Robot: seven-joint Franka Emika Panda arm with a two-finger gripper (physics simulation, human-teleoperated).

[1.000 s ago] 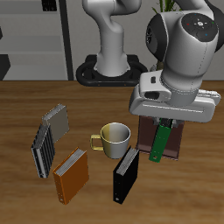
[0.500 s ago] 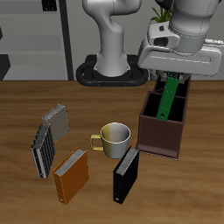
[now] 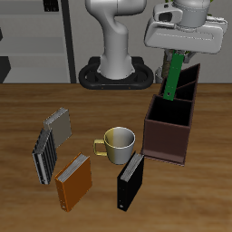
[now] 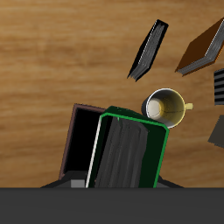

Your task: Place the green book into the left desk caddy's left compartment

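Observation:
My gripper (image 3: 176, 56) is shut on the top end of the green book (image 3: 173, 78) and holds it upright, hanging in the air. The book's lower end is above the back part of the left desk caddy (image 3: 167, 139), a dark open-topped box with an inner divider. The book does not touch the caddy. In the wrist view the green book (image 4: 129, 150) fills the space straight under the gripper (image 4: 122, 181), with the caddy (image 4: 81, 140) beside and behind it. The fingertips themselves are hidden by the book.
A cream mug (image 3: 119, 142) stands next to the caddy. A black book (image 3: 130, 179) and an orange-brown book (image 3: 72, 178) lie nearer the table's front edge. A grey slatted rack (image 3: 53, 140) stands to the left of the mug in the exterior view. The robot's base (image 3: 116, 74) is at the back.
The gripper has risen and moved toward the back with the green book, from low at the caddy's front to high above its back part. Nothing else has moved.

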